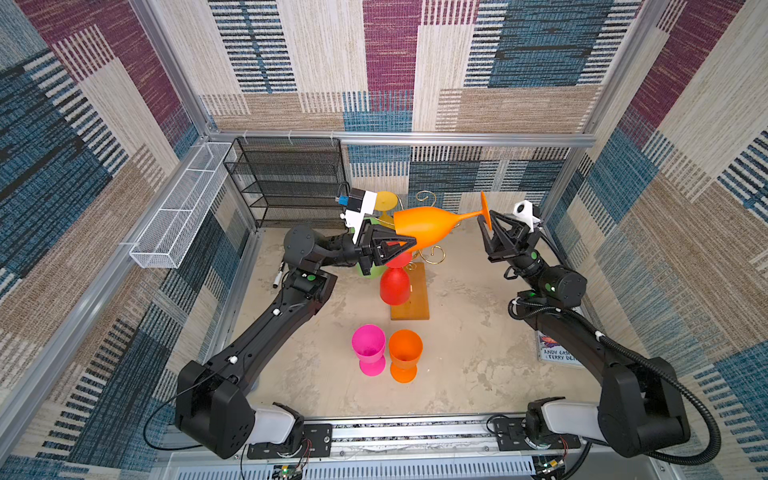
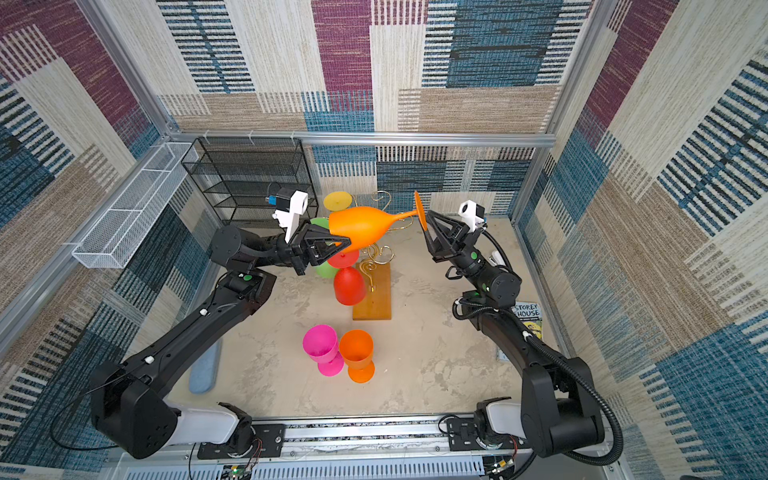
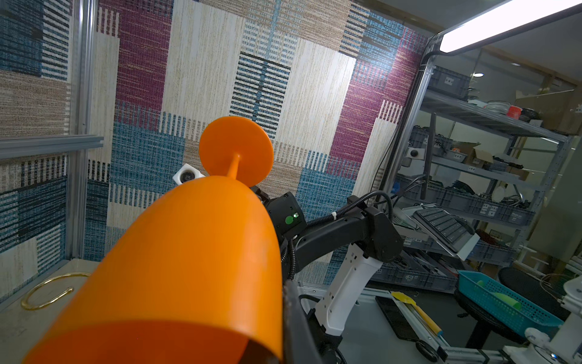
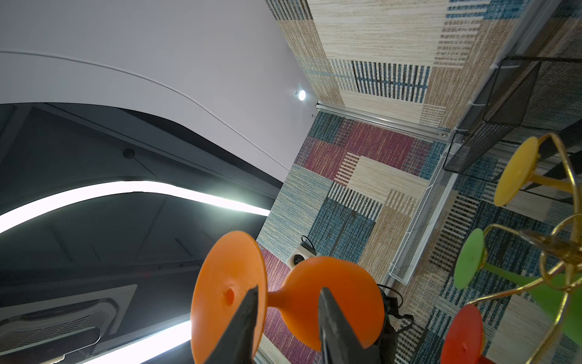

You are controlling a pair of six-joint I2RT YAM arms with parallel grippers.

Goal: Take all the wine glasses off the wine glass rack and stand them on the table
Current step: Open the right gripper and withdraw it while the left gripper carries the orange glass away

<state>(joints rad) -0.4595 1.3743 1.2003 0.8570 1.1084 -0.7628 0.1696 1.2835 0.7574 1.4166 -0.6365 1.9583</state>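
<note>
wine glass (image 1: 428, 232): orange, opaque, held on its side, raised above the wine glass rack | wine glass rack (image 1: 419, 301): gold wire tree, stood upright in orange-brown wooden base

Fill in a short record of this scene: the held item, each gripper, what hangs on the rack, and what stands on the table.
Held item: orange wine glass, sideways in the air
Left gripper: shut on its bowl rim
Right gripper: open, jaws either side of its foot
On wine glass rack: red glass, yellow glass, green glass, hanging foot-up
On table: pink goblet and orange goblet, upright, side by side
</note>
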